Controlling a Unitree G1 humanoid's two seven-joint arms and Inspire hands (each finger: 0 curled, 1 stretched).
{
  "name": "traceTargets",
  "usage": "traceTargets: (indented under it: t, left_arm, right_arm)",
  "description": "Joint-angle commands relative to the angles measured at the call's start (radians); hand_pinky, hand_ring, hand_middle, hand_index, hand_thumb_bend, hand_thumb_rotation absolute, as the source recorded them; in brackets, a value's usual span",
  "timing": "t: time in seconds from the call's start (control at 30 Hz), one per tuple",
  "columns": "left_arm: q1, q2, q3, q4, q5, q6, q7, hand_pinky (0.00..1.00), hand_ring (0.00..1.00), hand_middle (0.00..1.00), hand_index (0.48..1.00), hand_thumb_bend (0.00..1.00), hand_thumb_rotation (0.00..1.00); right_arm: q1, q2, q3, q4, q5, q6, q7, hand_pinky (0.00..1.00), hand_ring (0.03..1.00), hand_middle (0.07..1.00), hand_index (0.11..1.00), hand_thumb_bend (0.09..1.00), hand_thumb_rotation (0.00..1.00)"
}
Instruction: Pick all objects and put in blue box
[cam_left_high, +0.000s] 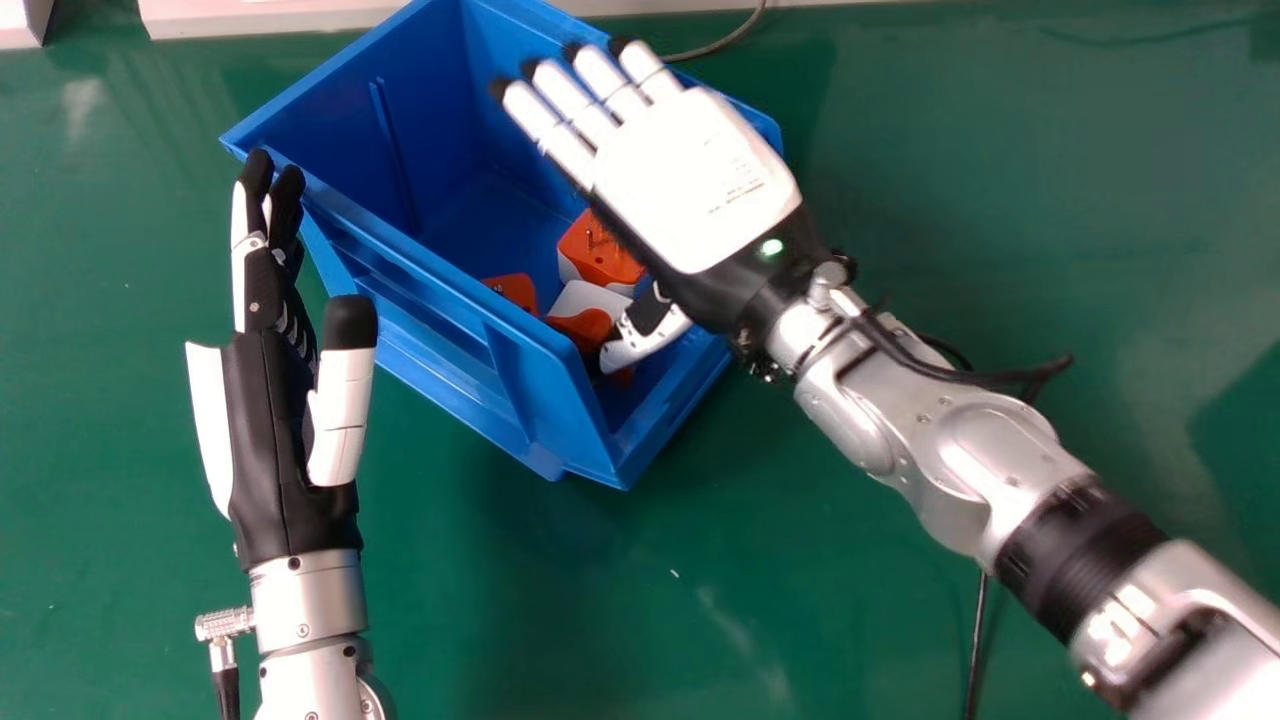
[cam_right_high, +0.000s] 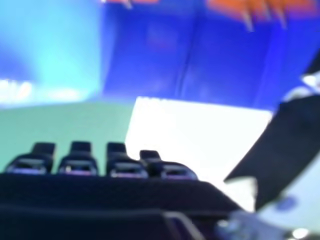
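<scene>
The left hand (cam_left_high: 262, 420) is beside the blue box (cam_left_high: 440, 262), fingers nearly straight and close together, thumb apart. Orange and white objects (cam_left_high: 600, 250) lie inside the box. Above them, the right hand (cam_left_high: 695, 180) has straight, slightly parted fingers.

Plain, unpatterned blue on the open-topped, rectangular plastic box (cam_left_high: 390, 270), at eleven o'clock in the head view. Vivid orange over white on the blocky plastic piece (cam_left_high: 597, 250) toward four o'clock inside. Deep green across the flat, smooth tabletop (cam_left_high: 540, 620), with pale flecks and streaks. Glossy white and black on the hard-shelled right hand (cam_left_high: 690, 180) at twelve o'clock, with small grey print and a bright green light; likewise white and black, on the hard-shelled left hand (cam_left_high: 265, 430) at nine o'clock.
</scene>
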Motion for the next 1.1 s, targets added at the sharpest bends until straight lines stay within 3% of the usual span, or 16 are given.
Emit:
traceTargets:
  t: [0.0,0.13,0.2,0.37,0.47,0.57,0.63,0.73,0.83,0.97,1.07]
  left_arm:
    - [0.006,0.000,-0.004,-0.024,-0.008,-0.020,-0.008,0.98,0.96,0.95,0.959,0.94,0.94]
    - [0.010,0.005,-0.007,-0.027,-0.024,-0.014,-0.024,0.98,0.96,0.95,0.961,0.95,0.94]
    - [0.013,0.006,-0.007,-0.031,-0.032,-0.010,-0.033,0.99,0.96,0.95,0.960,0.95,0.94]
    - [0.021,0.002,-0.009,-0.033,-0.031,-0.011,-0.038,0.99,0.96,0.95,0.959,0.95,0.93]
    - [0.027,0.001,-0.010,-0.033,-0.038,-0.013,-0.045,0.99,0.96,0.94,0.957,0.94,0.93]
    - [0.034,0.003,-0.009,-0.031,-0.036,-0.017,-0.049,0.99,0.96,0.94,0.957,0.94,0.93]
    - [0.037,0.002,-0.009,-0.032,-0.036,-0.019,-0.050,0.99,0.96,0.94,0.956,0.94,0.93]
    - [0.039,0.004,-0.010,-0.030,-0.040,-0.017,-0.057,0.99,0.96,0.94,0.955,0.93,0.93]
    - [0.038,0.007,-0.011,-0.021,-0.040,-0.016,-0.064,0.99,0.96,0.94,0.955,0.94,0.93]
    - [0.030,0.005,-0.013,0.003,-0.048,-0.029,-0.075,0.99,0.96,0.94,0.953,0.95,0.93]
    - [0.029,0.008,-0.012,0.011,-0.042,-0.031,-0.074,0.99,0.96,0.94,0.952,0.95,0.93]
  right_arm:
    - [0.058,-0.027,-0.058,-0.095,0.042,-0.031,-0.046,1.00,1.000,1.000,1.000,1.000,0.44]
    - [0.189,-0.045,-0.139,-0.214,0.093,-0.062,-0.086,0.99,1.000,1.000,1.000,0.997,0.48]
    - [0.239,-0.041,-0.169,-0.254,0.101,-0.066,-0.113,0.97,1.000,1.000,1.000,0.978,0.58]
    - [0.369,-0.016,-0.240,-0.333,0.131,-0.128,-0.245,0.95,1.000,1.000,1.000,0.968,0.67]
    - [0.456,0.034,-0.279,-0.404,0.193,-0.178,-0.295,0.93,1.000,1.000,1.000,0.953,0.70]
    - [0.540,0.108,-0.300,-0.437,0.293,-0.265,-0.320,0.93,0.995,1.000,1.000,0.917,0.69]
    - [0.578,0.144,-0.311,-0.442,0.340,-0.292,-0.311,0.95,0.995,1.000,1.000,0.836,0.74]
    - [0.655,0.244,-0.324,-0.449,0.454,-0.293,-0.288,0.96,0.994,1.000,1.000,0.773,0.79]
    - [0.700,0.313,-0.327,-0.460,0.570,-0.304,-0.223,0.93,0.980,0.993,0.998,0.768,0.83]
    - [0.720,0.372,-0.335,-0.459,0.646,-0.319,-0.158,0.87,0.951,0.976,0.991,0.720,0.93]
    - [0.729,0.395,-0.339,-0.449,0.675,-0.313,-0.128,0.86,0.942,0.971,0.990,0.713,0.96]
